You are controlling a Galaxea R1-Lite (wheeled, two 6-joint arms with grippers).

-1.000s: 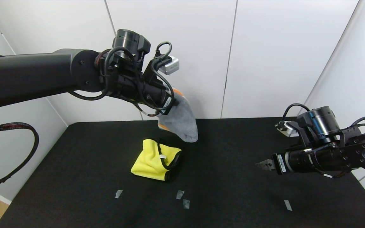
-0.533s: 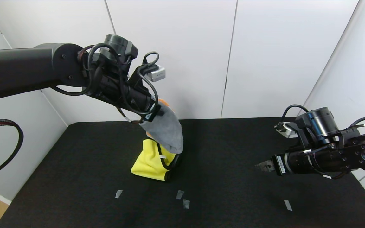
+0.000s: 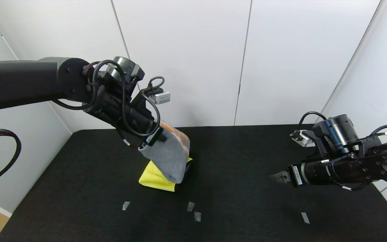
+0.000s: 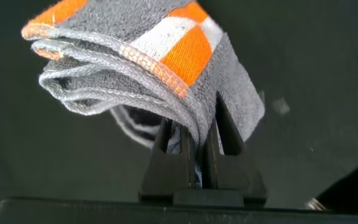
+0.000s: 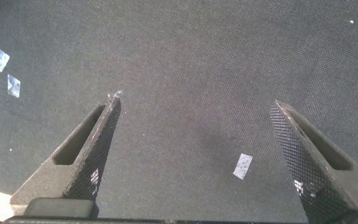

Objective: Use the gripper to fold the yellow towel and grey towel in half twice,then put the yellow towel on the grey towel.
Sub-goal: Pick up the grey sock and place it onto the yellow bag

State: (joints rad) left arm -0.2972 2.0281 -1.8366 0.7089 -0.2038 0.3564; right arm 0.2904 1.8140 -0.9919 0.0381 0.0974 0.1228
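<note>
At frame centre, the left end effector (image 4: 194, 127) clenches the folded grey towel (image 3: 170, 156), dangling over the yellow towel (image 3: 151, 178); the right end effector (image 5: 197, 155) gapes at right.

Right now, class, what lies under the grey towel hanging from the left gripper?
The yellow towel lies on the black table beneath the grey towel held by the left gripper; its far part is covered.
</note>
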